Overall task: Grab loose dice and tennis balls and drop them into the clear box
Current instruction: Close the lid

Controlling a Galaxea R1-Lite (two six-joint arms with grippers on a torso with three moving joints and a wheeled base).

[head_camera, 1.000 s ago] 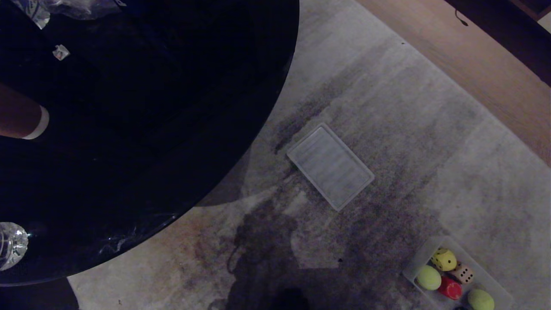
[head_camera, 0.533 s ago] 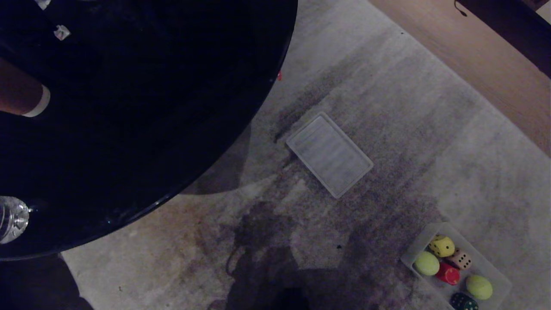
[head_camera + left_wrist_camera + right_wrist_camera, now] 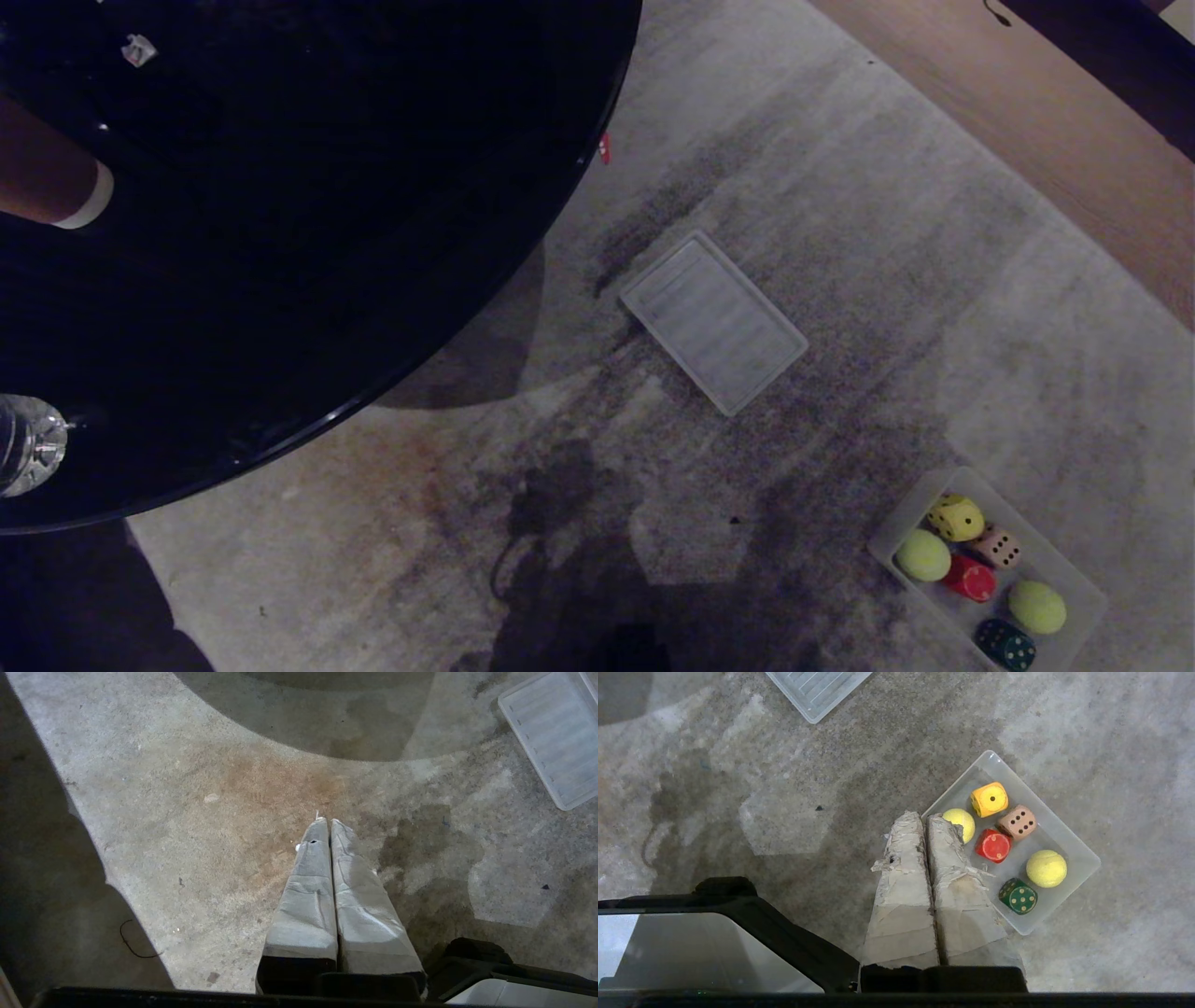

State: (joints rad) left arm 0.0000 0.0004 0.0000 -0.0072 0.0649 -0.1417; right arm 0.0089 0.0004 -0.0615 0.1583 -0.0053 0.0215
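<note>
We see all four dice (image 3: 1002,826) and both tennis balls (image 3: 1046,868) inside the clear box (image 3: 1083,858), with the right gripper (image 3: 923,817) and left gripper (image 3: 325,822) both clenched empty above the carpet (image 3: 840,233).

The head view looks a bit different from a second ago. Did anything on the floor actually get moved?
No, only the camera moved: the whole scene slid up the picture together, so more of the clear box now shows, with the dark green die in view. The four dice and two tennis balls lie in the box as before, and the lid lies apart on the carpet. Both the left gripper and right gripper are shut and hold nothing.
</note>
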